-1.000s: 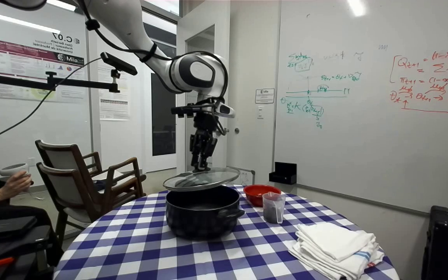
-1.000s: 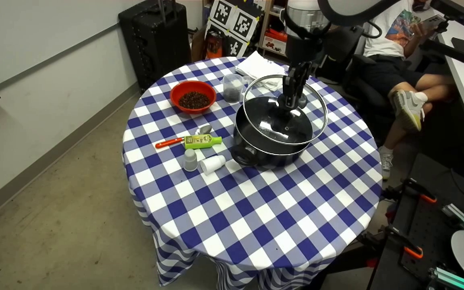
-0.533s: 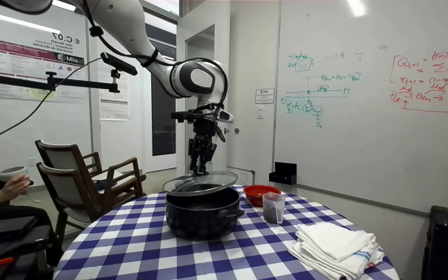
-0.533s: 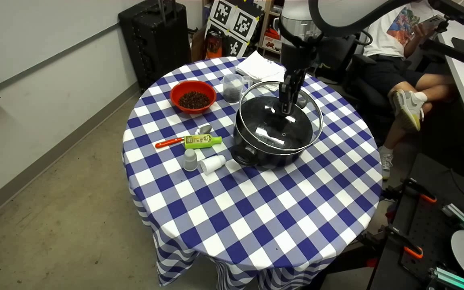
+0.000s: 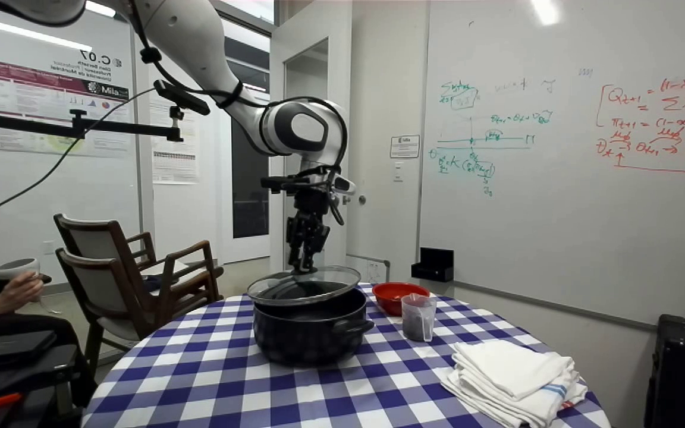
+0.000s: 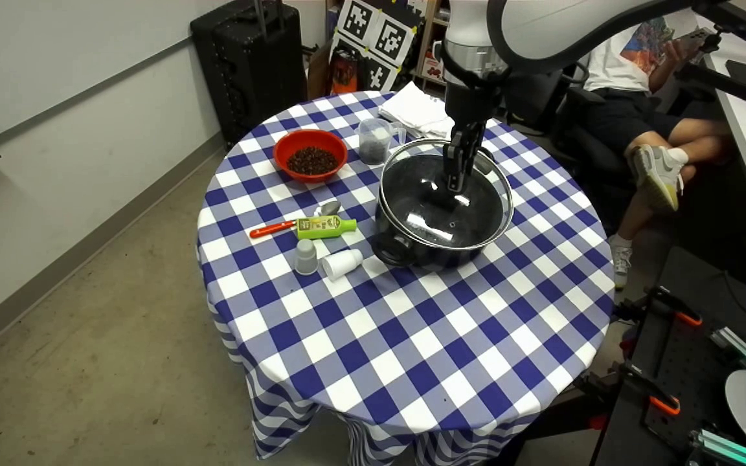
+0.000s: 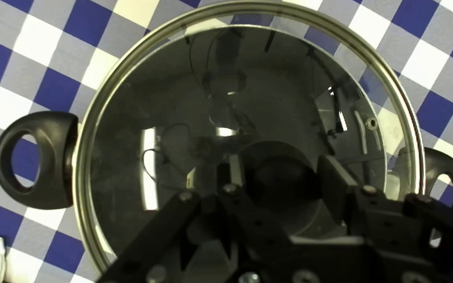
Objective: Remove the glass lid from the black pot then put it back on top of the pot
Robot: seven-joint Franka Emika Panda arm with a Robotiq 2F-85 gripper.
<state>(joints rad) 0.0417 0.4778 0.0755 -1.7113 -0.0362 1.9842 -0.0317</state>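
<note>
A: Big stage first: the round table, dressed in blue-and-white check, and above it the white arm, reaching in with its wrist end turned down!

B: Right beneath that wrist, the black pot, upright on the table, side handles jutting out to left and right in the wrist view.

A: And look at the glass lid! It's up over the pot, held on a slant, and in an exterior view there's a dark gap under its high side.

B: The low side hangs right at the pot's rim; touching or apart, I can't tell.

A: Who's got it? The gripper, with its fingers closed in from both sides, gripping that lid from above!

B: Running down the field: folded white towels near the table's edge, then the red bowl, showing in both exterior views.

A: A clear jug stands between the bowl and the towels, dark contents filling its lower part.

B: Next, a green bottle lying flat, with an orange handle just beside one end.

A: Two little ones close by: a white container on its side, a grey container just beside it.

B: Smaller again, the lid's dark knob, sitting between the fingers in the wrist view.

A: And tiniest of all, dark bits, heaped in the middle of the red bowl!
</note>
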